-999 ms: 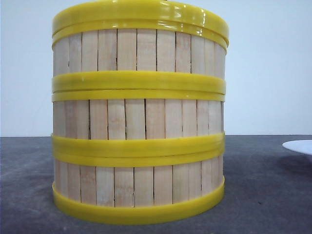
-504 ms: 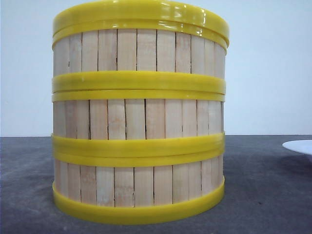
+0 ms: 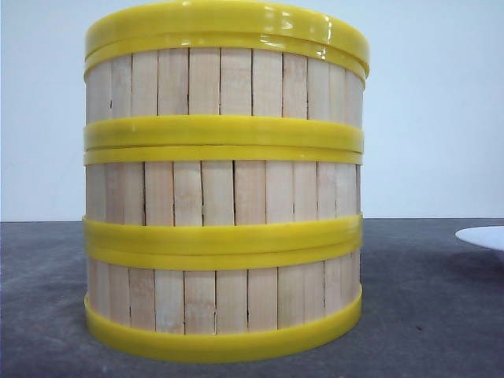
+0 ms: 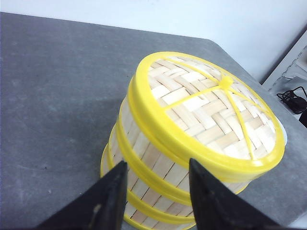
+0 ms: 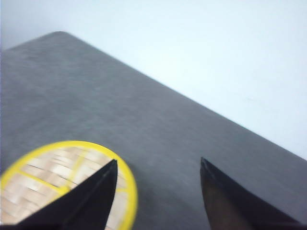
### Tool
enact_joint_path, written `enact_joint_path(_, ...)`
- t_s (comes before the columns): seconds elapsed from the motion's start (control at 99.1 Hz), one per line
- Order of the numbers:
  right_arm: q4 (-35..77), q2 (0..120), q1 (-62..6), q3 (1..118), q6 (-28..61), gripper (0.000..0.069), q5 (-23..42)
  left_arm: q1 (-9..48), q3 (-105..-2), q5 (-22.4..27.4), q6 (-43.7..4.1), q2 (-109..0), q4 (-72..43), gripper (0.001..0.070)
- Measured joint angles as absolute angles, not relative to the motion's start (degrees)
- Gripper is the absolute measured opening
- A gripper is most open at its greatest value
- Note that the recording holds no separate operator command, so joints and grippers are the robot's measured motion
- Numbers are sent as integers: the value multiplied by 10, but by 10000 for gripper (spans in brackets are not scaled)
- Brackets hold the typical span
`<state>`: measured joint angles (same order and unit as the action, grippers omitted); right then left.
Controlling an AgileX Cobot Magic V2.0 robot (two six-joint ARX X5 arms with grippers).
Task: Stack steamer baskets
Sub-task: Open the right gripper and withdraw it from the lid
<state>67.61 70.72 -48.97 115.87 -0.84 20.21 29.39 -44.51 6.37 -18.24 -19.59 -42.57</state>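
A: Change since a second back: almost none. Stack (image 3: 224,181) holds its place in the front view; plate (image 3: 484,236) at the right edge the same. At most a hair of shift along the top rim.

B: Left to right, then. Where are the baskets?

A: All three stacked, standing on the bench (image 3: 43,299), left of centre in the front view, filling most of it. Bands meet flush, walls plumb, no visible lean. Plate sits well apart to the right, only partly in frame.

B: Left end effector?

A: Left end effector (image 4: 158,184) hangs above and to one side of the stack, looking down on the woven top (image 4: 206,112). Fingers apart, holding nothing, not touching the rim. Camera tilted, so the stack looks slanted there; I trust the front view for plumb.

B: Right?

A: Right end effector (image 5: 158,179) also spread and bare, high over the bench, with the top of the stack just under one finger (image 5: 93,196). View is blurred; contact unlikely, but I cannot be sure.

B: Step in hand?

A: My judgement: stacking looks done, what remains is clearing off. To do it well, lift both arms straight up before swinging out, fingers kept wide so neither catches the top band. A sideways nudge could slide the top basket off register.
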Motion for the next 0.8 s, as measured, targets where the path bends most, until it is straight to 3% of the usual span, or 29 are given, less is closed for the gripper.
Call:
enact_joint_path(0.202,709,613,-490,1109,-10,333,236,294,-445,64,-180,-196,-405,231)
enact_joint_path(0.393,701,483,-490,964,-52,333,285,294,-445,64,-177,-196,-400,231)
enact_joint_path(0.565,698,372,-490,832,-107,333,289,294,-445,64,-176,-196,-401,231)
enact_joint_path(0.797,696,324,-490,781,-148,333,317,294,-445,64,-176,-196,-401,231)
